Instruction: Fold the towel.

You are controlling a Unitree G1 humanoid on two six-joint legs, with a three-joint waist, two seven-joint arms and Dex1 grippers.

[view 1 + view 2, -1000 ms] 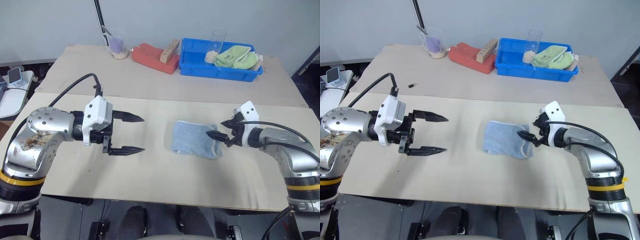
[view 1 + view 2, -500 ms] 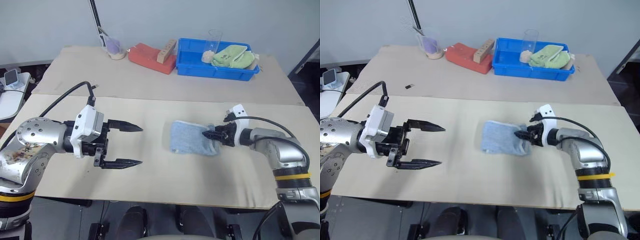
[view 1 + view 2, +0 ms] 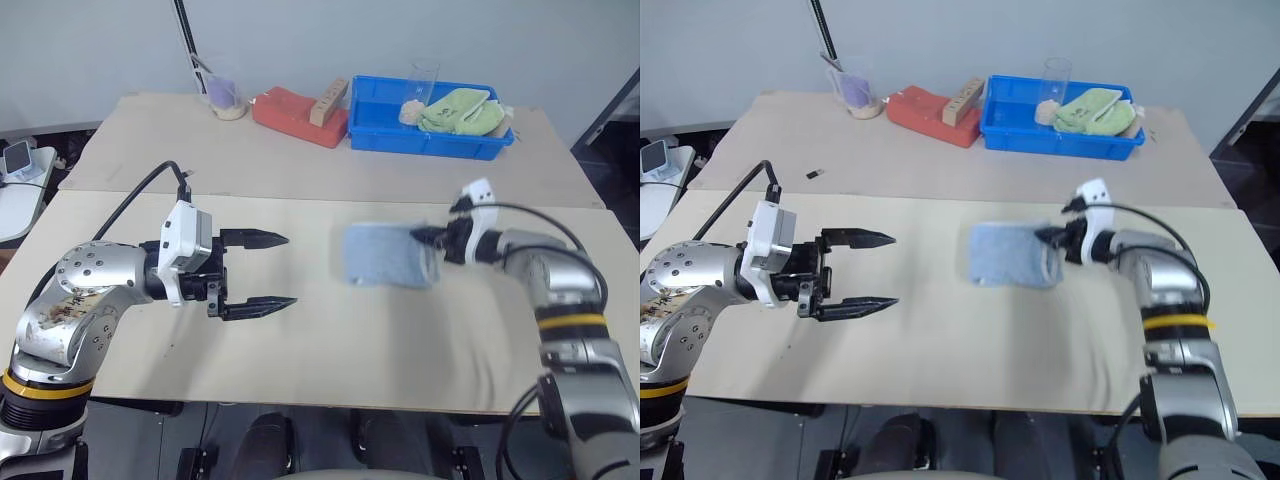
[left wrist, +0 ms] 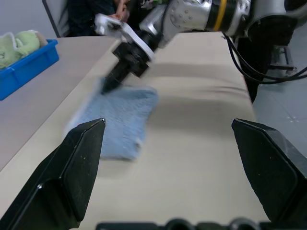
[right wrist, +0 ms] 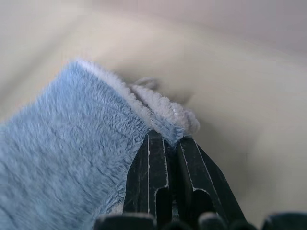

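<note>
The right gripper, a pair of black fingers that stood apart at the far right corner of the light blue terry-cloth towel a second ago, has clamped tight on that whitish-edged corner. It has since carried the corner away from the robot at about the same height, pulling the towel along over the beige wooden table. The folded bundle has shifted slightly toward the far side of the table.
</note>
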